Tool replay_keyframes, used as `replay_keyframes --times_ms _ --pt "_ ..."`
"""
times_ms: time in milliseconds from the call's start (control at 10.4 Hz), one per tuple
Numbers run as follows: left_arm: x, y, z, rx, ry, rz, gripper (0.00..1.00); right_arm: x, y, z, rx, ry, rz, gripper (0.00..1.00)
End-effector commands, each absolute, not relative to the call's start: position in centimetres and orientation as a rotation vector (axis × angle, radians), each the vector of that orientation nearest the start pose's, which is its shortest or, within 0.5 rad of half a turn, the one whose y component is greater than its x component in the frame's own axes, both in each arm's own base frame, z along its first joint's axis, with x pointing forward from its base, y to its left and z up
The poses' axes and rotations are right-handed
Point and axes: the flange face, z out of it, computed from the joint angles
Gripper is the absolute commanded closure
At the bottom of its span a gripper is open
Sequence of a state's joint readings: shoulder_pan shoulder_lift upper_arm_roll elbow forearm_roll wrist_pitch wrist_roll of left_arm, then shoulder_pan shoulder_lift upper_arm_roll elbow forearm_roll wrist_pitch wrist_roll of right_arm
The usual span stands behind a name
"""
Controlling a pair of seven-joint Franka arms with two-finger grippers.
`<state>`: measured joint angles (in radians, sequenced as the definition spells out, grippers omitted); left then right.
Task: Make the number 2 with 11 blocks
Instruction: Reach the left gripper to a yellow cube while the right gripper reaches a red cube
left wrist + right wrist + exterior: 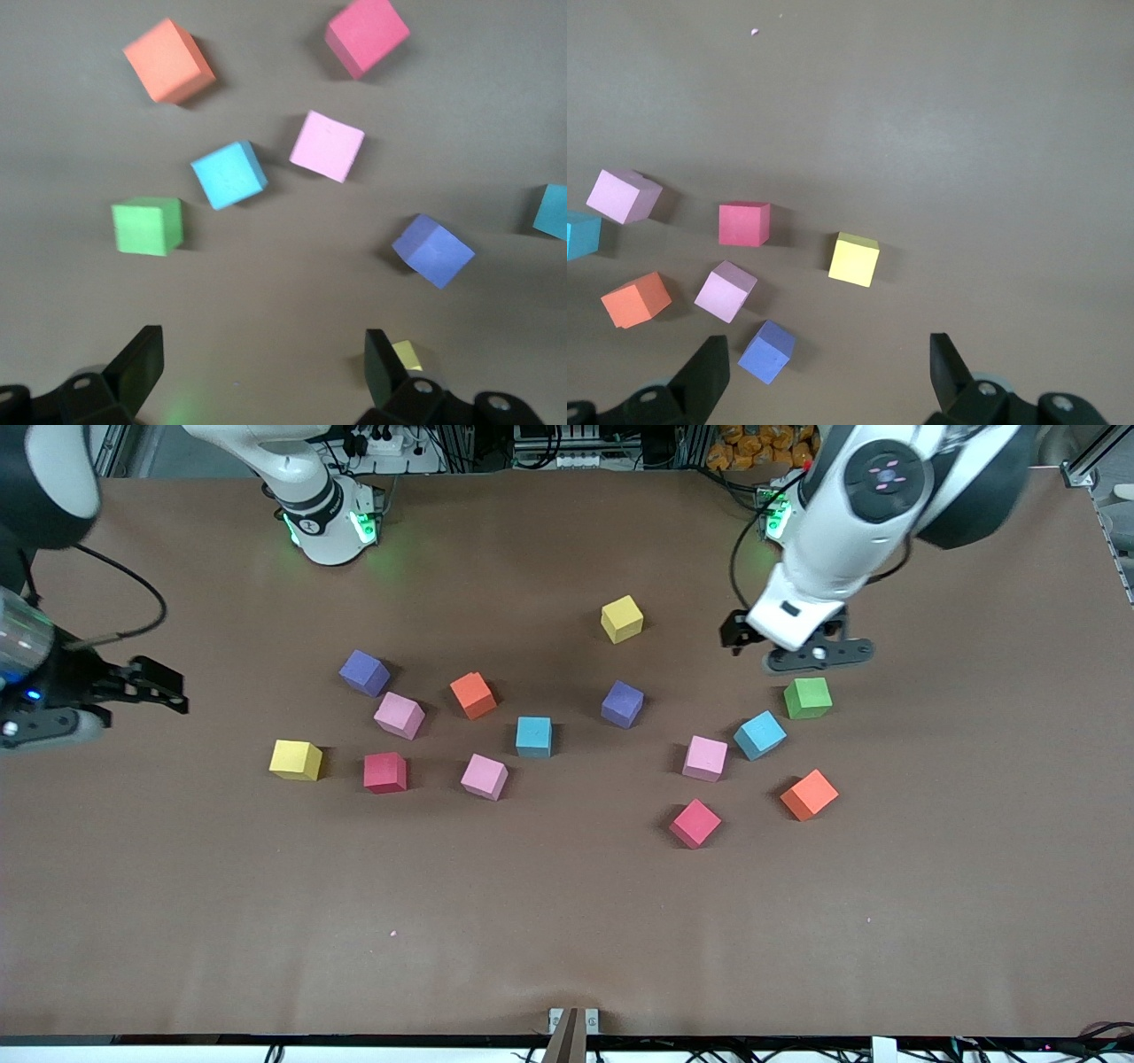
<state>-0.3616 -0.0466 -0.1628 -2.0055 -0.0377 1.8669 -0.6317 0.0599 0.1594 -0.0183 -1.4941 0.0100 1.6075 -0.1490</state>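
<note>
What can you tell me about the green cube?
The green cube is a small matte foam-looking block, bright green, with plain faces and sharp edges. It sits flat on the brown table, slightly turned, toward the left arm's end. Nothing touches it; a blue cube lies close by, nearer the front camera.

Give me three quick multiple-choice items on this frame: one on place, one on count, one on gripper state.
1. The left gripper is over the table beside which cube?
A) green cube
B) a red cube
C) a pink cube

2. How many purple cubes lie on the table?
A) one
B) two
C) three

3. The right gripper is:
A) shut on a cube
B) open, holding nothing
C) shut, empty

Key: 1 A, the green cube lies just below it in the front view. 2 B, one and another. 3 B, fingers apart over bare table.
</note>
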Motion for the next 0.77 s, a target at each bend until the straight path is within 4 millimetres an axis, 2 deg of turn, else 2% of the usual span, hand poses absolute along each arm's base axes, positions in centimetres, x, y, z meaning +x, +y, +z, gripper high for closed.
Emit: replay_keyframes --times_ms 0,96,191,383,670 --pt "43.0 -29.2 43.4 -3.119 -0.262 0.152 0.00 60.9 6.0 54.8 -3.105 -0.362 0.146 0.00" --pt "41.3 -30.3 40.9 -3.117 -0.303 0.147 0.00 61.6 7.8 52.0 -3.094 -0.413 0.220 0.00" --pt "39.7 -31.3 39.0 -3.119 -0.320 0.125 0.00 62.0 8.2 50.2 -3.086 -0.444 0.272 0.00" --pt "36.8 -34.3 35.6 -3.130 -0.415 0.084 0.00 61.3 10.6 47.4 -3.070 -0.511 0.364 0.00" --pt "34.1 -38.1 31.2 -3.101 -0.516 0.134 0.00 60.9 10.7 44.0 -3.085 -0.446 0.372 0.00"
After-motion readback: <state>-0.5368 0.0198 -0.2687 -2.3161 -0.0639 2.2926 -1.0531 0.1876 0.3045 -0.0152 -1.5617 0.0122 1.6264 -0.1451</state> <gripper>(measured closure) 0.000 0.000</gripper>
